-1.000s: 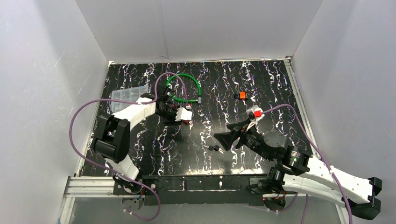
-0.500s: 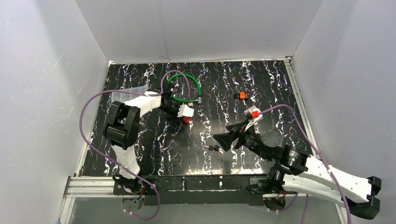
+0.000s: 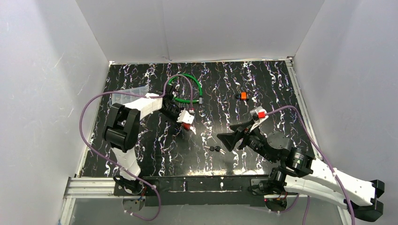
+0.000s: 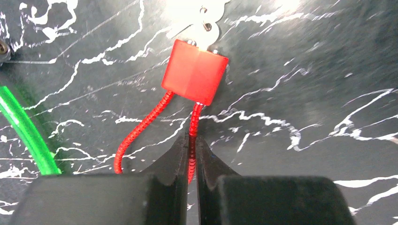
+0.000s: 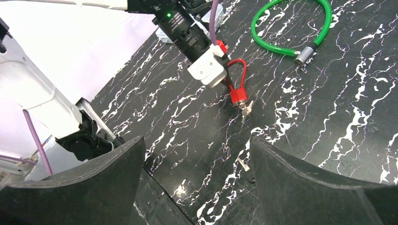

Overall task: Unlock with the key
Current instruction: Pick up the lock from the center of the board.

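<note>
The left gripper (image 4: 191, 140) has its jaws pinched almost together on one leg of the thin red ribbed cable shackle (image 4: 141, 126). The other leg curves free just left of the jaws. Straight ahead of the fingertips the shackle runs into the small red block-shaped padlock (image 4: 195, 77), which lies on the black white-veined tabletop (image 4: 305, 93). At the padlock's far end, away from the jaws, a bunch of small silver keys (image 4: 202, 23) sits against it. Glare hides whether a blade is seated in the keyhole.

The right gripper (image 5: 197, 145) stands wide open and holds nothing, with the padlock and silver keys well ahead of its gap. Just off its fingertips on the tabletop lies a second pair of small black-headed keys (image 3: 216, 149). Far beyond the padlock is a green plastic-coated cable lock (image 5: 291, 28), coiled in a loop.

The main risk is probably the left hold. It grips a flexible cable rather than the padlock's body, so any push or twist on a key could swivel or slide the padlock and let the key skid away. The cable might also slip through the pinch. The right jaws are broad and the keys are tiny and lie flat, so a closing grasp may catch one askew or miss it. With two sets of keys near, picking the wrong one is also possible.
</note>
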Available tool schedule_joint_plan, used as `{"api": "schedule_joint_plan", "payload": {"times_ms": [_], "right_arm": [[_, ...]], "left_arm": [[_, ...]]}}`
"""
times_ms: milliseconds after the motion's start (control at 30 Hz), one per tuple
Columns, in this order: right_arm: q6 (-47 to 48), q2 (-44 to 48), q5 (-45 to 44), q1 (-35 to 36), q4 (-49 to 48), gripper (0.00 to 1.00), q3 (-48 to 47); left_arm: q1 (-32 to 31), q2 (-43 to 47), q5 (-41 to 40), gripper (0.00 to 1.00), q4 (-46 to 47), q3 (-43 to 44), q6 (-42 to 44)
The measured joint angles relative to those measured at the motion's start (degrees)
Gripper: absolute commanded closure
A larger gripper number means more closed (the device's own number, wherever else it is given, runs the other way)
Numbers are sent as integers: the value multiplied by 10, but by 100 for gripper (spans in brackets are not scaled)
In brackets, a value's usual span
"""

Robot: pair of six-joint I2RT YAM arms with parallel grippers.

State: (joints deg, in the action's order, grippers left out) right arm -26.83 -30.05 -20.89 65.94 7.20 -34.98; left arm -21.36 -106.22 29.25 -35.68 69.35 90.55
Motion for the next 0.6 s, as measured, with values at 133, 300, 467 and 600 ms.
{"api": "schedule_joint_plan", "payload": {"times_ms": [133,300,467,600], "right_arm": [[0,-1,-2,-3,-1,9,2],[-11,-21,15,-35,-9,6,19],[-39,-60,89,-103,-33,6,29],[-69,-73,176,-162,-72,6,29]], "left_arm": [[-29,52,18,100,-23,-14,-42],[-65,188,56,100,-27,-8,-106],[-108,353,85,100,-30,19,-167],[-139,435,92,100,-36,39,-184]]}}
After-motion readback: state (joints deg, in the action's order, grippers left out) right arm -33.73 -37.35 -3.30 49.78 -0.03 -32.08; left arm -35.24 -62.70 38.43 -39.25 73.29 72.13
